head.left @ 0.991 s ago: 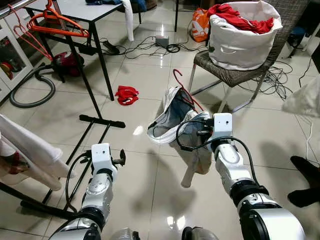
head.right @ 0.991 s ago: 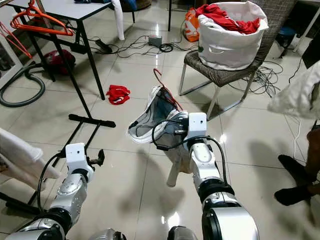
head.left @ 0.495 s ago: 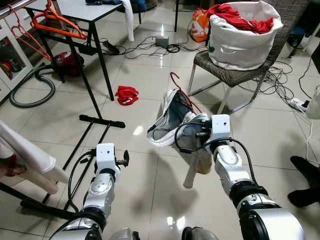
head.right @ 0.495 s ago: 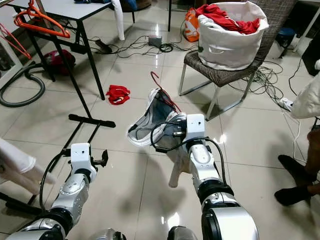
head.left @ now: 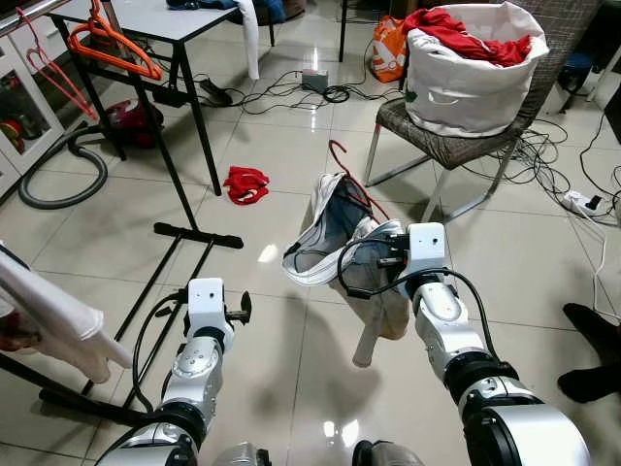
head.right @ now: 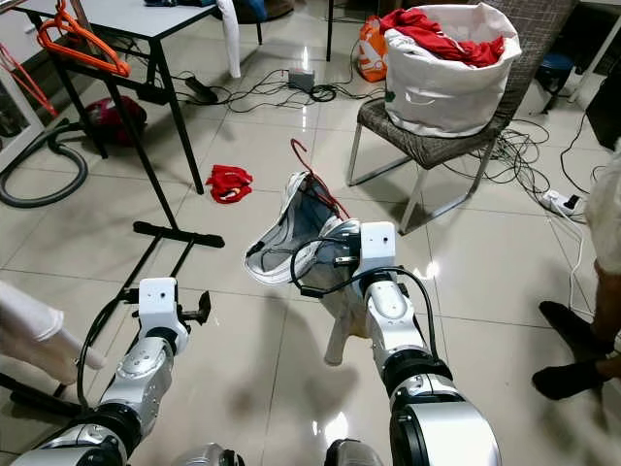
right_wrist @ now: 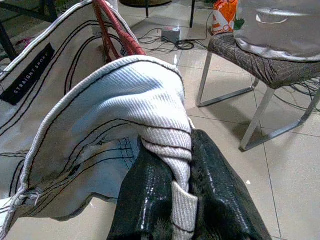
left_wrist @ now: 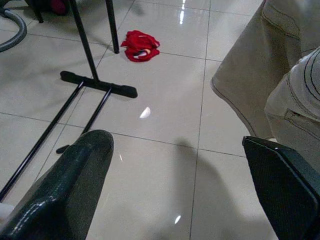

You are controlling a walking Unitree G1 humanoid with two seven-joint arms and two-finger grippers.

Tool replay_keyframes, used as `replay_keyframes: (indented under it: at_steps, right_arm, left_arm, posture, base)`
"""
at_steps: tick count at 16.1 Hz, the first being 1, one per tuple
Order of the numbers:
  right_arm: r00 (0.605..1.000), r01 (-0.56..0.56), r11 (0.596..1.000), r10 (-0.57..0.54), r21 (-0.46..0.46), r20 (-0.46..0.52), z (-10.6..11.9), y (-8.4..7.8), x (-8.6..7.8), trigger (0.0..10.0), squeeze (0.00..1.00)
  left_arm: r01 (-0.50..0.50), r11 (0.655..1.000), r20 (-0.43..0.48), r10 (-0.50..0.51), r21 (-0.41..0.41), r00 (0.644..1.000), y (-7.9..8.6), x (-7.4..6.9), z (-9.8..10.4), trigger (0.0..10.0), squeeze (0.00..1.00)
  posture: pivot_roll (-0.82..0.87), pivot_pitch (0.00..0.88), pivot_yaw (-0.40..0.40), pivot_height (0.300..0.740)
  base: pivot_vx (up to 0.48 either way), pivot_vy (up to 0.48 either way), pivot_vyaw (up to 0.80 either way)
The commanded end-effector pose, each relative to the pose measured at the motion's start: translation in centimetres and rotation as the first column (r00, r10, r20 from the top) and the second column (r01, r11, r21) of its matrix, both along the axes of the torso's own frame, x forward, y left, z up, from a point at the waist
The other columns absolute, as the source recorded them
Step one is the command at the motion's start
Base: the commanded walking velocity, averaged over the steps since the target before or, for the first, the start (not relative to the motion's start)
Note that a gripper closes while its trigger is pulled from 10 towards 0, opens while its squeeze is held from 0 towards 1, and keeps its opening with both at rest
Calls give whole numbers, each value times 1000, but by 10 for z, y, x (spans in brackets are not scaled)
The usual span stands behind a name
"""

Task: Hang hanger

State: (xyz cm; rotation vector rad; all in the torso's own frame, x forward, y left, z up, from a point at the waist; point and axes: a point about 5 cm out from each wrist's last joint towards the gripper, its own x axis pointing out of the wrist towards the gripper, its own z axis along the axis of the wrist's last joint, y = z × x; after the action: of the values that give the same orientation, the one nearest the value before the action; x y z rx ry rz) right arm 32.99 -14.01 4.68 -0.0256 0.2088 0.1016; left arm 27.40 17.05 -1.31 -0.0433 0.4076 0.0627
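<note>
A red hanger (head.left: 342, 167) carries beige shorts with a white ribbed waistband (right_wrist: 150, 95); its hook sticks up above the cloth. My right gripper (right_wrist: 182, 187) is shut on the waistband and holds the garment (head.left: 335, 238) above the tiled floor, mid-scene. My left gripper (left_wrist: 177, 200) stands open low over the floor, left of the shorts, nothing between its fingers (left_wrist: 70, 185). The black clothes rack's foot (head.left: 199, 236) lies ahead to the left, and orange hangers (head.left: 121, 50) hang from its upper rail at top left.
A chair (head.left: 441, 146) with a white laundry basket (head.left: 471, 73) of red clothes stands at back right. A red cloth (head.left: 245, 183) lies on the floor. A table, a vacuum hose (head.left: 58, 189) and cables sit behind. White clothing (head.left: 53, 311) hangs at near left. A person's foot (head.left: 592, 325) at right.
The white cloth at the right edge has shifted farther right. The orange hangers twisted in place, and the white clothing at left shifted. My right gripper edged slightly left with the shorts.
</note>
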Motion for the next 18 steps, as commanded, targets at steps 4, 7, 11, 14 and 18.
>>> replay_keyframes:
  at_steps: [4,7,11,14,18]
  right_arm:
    - [997,-4,1000,4,-1,83,18,1,11,10000,161]
    - [996,-4,1000,3,6,85,19,1,12,10000,157]
    - [996,-6,1000,5,9,91,24,3,16,10000,161]
    - [996,-7,1000,7,4,89,25,2,17,10000,161]
    - [997,-9,1000,9,-3,82,25,-1,18,10000,153]
  left_arm:
    - [0,1000,-13,0,8,1000,-1,-1,-2,10000,0]
    - [-7,1000,-7,7,2,1000,-1,0,-1,10000,0]
    - [-9,1000,-5,9,11,1000,1,2,1,10000,0]
    - [-10,1000,-3,10,11,1000,1,3,2,10000,0]
    - [-8,1000,-19,9,14,1000,3,0,-1,10000,0]
  posture:
    - [-56,0,2,740]
    - [-52,0,1,740]
    - [-48,0,-1,740]
    - [-44,0,-4,740]
    - [-51,0,-2,740]
  base:
    - [0,0,0]
    - [0,0,0]
    - [0,0,0]
    - [0,0,0]
    - [0,0,0]
